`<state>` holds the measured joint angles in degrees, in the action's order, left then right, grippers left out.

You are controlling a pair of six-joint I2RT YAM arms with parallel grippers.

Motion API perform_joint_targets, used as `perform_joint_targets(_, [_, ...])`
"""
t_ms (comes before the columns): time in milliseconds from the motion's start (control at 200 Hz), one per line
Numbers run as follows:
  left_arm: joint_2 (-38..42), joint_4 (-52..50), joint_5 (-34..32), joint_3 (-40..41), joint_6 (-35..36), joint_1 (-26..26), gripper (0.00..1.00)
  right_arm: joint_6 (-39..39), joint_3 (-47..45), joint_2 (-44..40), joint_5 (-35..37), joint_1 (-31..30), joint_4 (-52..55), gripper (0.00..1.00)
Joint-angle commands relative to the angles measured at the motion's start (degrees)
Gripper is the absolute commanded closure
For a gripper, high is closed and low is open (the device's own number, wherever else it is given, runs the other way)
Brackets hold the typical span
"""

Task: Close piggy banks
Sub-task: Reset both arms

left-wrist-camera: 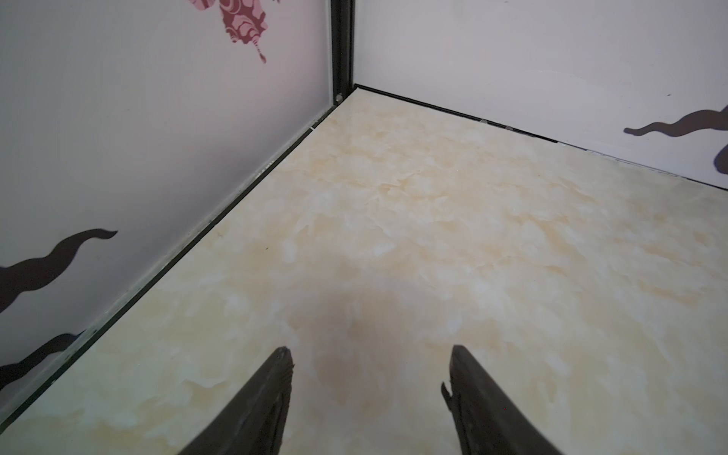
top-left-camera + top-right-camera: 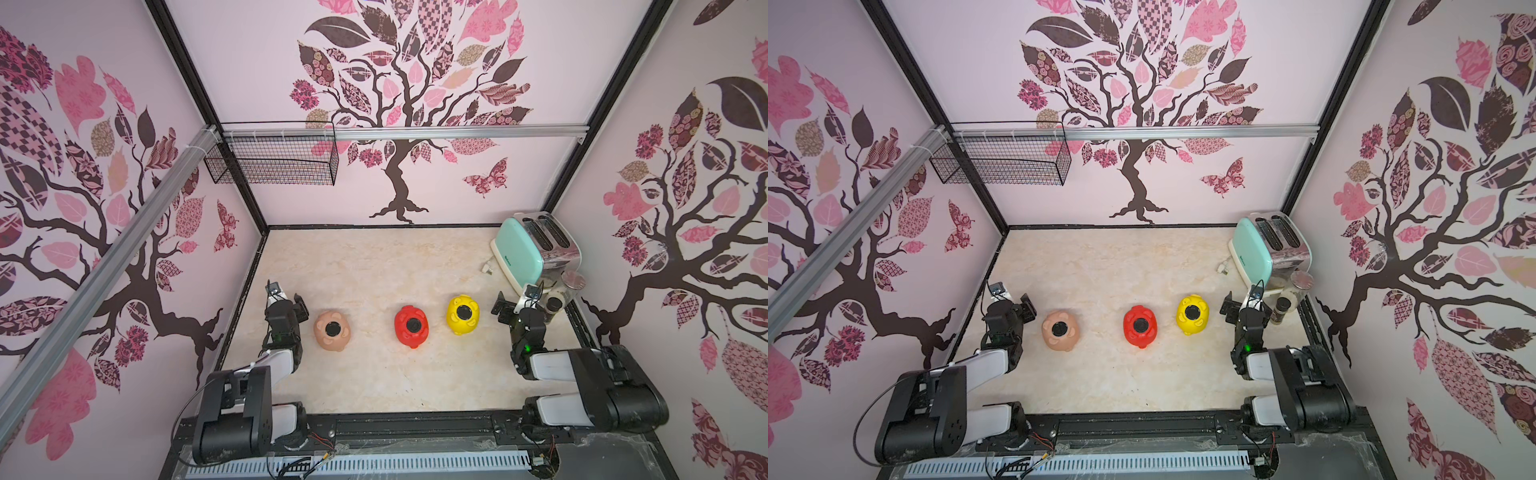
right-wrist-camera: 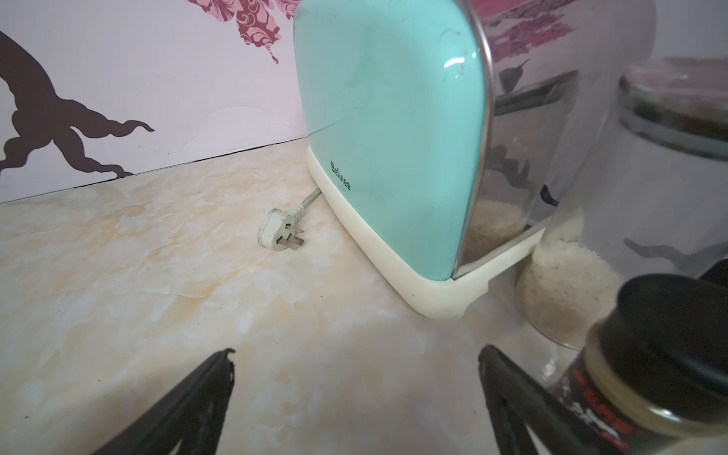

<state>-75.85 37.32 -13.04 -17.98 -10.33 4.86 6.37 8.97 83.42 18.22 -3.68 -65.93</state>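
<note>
Three piggy banks lie belly-up in a row on the marble tabletop in both top views. They are peach-pink (image 2: 331, 331) (image 2: 1060, 331), red (image 2: 411, 326) (image 2: 1140, 326) and yellow (image 2: 462, 314) (image 2: 1192, 315). A black round disc fills each belly hole. My left gripper (image 2: 291, 305) (image 1: 370, 350) hovers just left of the peach-pink bank, open, with only bare tabletop between its fingers. My right gripper (image 2: 513, 307) (image 3: 356, 352) is right of the yellow bank, open and holding nothing. It faces the toaster. Neither wrist view shows a piggy bank.
A mint-green toaster (image 2: 532, 249) (image 3: 390, 138) stands at the back right, its white plug (image 3: 277, 232) lying on the table. A glass jar (image 3: 630, 197) and a dark-capped spice bottle (image 3: 650, 354) stand close beside my right gripper. A wire basket (image 2: 274, 158) hangs on the back-left wall.
</note>
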Motion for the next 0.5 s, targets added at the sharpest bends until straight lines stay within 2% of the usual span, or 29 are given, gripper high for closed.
perform_joint_targets(0, [-5.12,9.72,3.75,-0.93,1.63,0.23,0.34,-2.00,0.96,6.54,-1.24,0.15,-13.91,0.00])
perform_joint_targets(55, [-8.56,15.55,3.72,-0.89,2.07,0.32,0.31,-2.11,1.94,7.15,-1.60,0.16,-12.36,0.00])
perform_joint_targets(115, [-7.38,6.92,5.10,-3.78,3.22,-0.20,0.31,-1.42,5.36,5.24,-1.36,0.25,-2.54,0.00])
perform_joint_targets(145, [-8.54,6.65,4.79,-4.78,3.88,-0.55,0.30,-1.24,7.16,4.80,-1.55,0.21,1.52,0.00])
perform_joint_targets(220, [-11.44,2.44,5.56,-8.55,6.57,-2.48,0.27,-1.80,6.57,6.38,-1.30,0.17,-2.57,0.00])
perform_joint_targets(250, [-12.62,3.66,5.59,-8.87,7.42,-3.00,0.25,-1.81,6.65,6.37,-1.34,0.16,-2.18,0.00])
perform_joint_targets(280, [-12.52,5.45,6.22,-8.10,6.87,-2.66,0.18,-1.64,6.94,6.03,-1.34,0.17,-0.77,0.00])
perform_joint_targets(295, [-12.23,4.95,6.89,-8.01,6.86,-2.40,0.05,-1.55,7.16,5.79,-1.36,0.17,-0.06,0.00])
perform_joint_targets(310, [-11.87,3.75,7.41,-8.21,6.84,-2.18,0.02,-1.49,7.33,5.59,-1.30,0.17,0.67,0.00])
perform_joint_targets(495, [-11.35,4.65,7.36,-7.47,6.98,-2.31,0.02,-1.54,6.99,5.35,-1.43,0.17,0.10,0.00])
